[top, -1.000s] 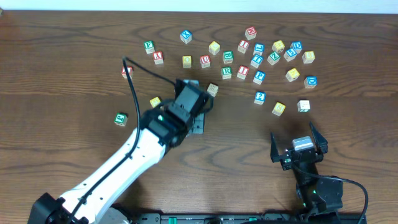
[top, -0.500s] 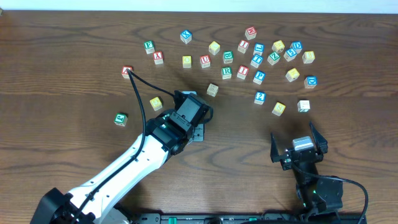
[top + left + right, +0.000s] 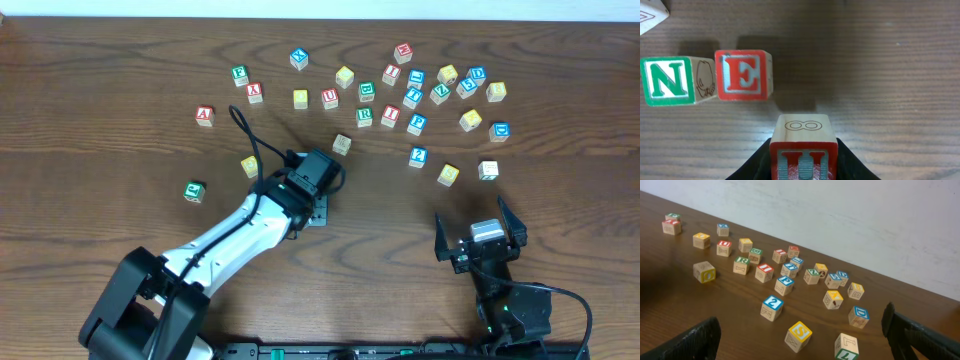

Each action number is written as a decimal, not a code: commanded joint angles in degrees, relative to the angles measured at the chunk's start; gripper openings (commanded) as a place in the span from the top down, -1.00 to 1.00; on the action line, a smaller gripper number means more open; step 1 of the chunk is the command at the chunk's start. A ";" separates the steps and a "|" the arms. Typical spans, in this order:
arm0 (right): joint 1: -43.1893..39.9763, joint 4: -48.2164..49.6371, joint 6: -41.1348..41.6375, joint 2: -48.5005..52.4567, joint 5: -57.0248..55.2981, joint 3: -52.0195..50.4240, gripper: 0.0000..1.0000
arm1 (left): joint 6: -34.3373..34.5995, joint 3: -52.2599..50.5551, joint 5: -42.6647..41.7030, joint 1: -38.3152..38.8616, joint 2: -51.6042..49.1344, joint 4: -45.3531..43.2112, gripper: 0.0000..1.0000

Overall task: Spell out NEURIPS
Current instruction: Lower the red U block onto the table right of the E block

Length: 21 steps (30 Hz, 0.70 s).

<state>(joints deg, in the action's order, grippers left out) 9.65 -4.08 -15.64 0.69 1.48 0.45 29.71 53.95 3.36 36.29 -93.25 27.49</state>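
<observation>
n cube (image 3: 667, 80): green n; e cube (image 3: 742, 75): red e; u cube (image 3: 804, 147): red u

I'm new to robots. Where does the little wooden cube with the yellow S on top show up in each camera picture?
Overhead: the small wooden cube with the yellow S face lies right of centre, at the cluster's lower edge.
Left wrist: not in it.
Right wrist: bottom centre, among the nearest cubes.
Landmark: the wooden cube with a blue 2 face sits just up and left of it in both those views.

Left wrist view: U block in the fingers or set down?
In the fingers: the U block is squeezed between both dark fingers, apart from the E block. Whether it touches the table, cannot tell.
</observation>
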 commanded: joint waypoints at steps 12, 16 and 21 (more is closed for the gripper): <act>-0.72 -0.22 0.81 -0.31 -0.46 -0.13 -0.99 | -5.70 0.28 -4.92 -5.20 0.00 -0.39 0.37; -0.72 -0.22 0.81 -0.31 -0.46 -0.13 -0.98 | -5.70 0.28 -5.75 -5.20 0.00 -0.37 0.38; -0.72 -0.24 0.81 -0.31 -0.44 -0.13 -0.98 | -5.68 0.28 -5.73 -5.03 0.00 0.07 0.40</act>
<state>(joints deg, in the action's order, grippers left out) 9.65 -4.08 -15.62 0.69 1.48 0.45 25.02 53.95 -1.80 31.27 -93.25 27.09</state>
